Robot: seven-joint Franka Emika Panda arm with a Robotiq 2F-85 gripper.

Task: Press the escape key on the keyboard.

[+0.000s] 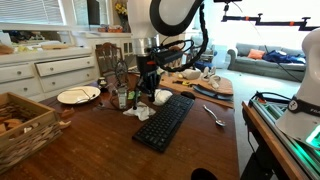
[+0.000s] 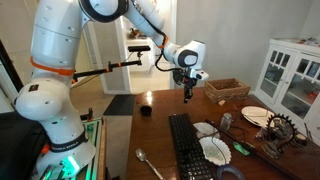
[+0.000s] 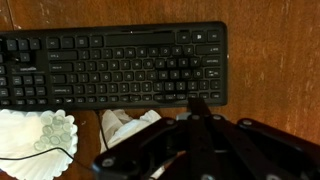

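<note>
The long black keyboard [image 1: 166, 122] lies on the wooden table and shows in both exterior views [image 2: 186, 150]. In the wrist view the keyboard [image 3: 110, 65] fills the top of the picture, with its number pad at the left. My gripper [image 2: 188, 97] hangs above the table at the keyboard's far end and holds nothing. In the wrist view my gripper [image 3: 198, 102] has its fingers pressed together. Their tip overlaps the keyboard's lower edge near its right corner. The tip does not touch the keys.
A white scalloped dish [image 3: 35, 135] and a crumpled napkin [image 3: 125, 128] lie beside the keyboard. A plate [image 1: 78, 95], a wicker basket [image 1: 20, 125], a spoon [image 1: 213, 115] and a black cup [image 2: 145, 109] also stand on the table.
</note>
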